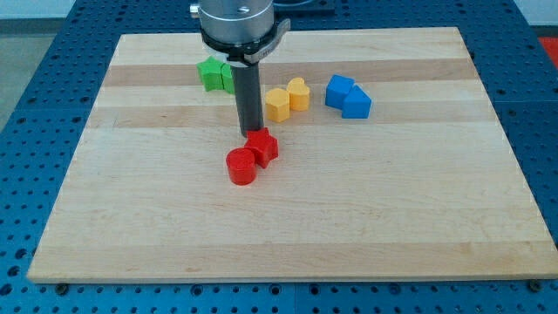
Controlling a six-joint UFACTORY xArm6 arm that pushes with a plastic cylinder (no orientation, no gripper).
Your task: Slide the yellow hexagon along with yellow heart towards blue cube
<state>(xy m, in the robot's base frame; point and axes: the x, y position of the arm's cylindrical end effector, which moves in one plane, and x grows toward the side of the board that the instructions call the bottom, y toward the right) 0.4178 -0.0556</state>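
A yellow hexagon [277,104] and a yellow heart [298,93] touch each other near the board's upper middle. The blue cube [339,91] sits just to the right of the heart, joined to another blue block [357,104]. My tip [250,134] is down on the board to the lower left of the hexagon, a small gap away. It stands right at the upper edge of a red star-shaped block [262,146].
A red cylinder [241,166] touches the red star's lower left. Two green blocks [214,74] sit at the upper left, partly hidden behind the rod. The wooden board [279,235] lies on a blue perforated table.
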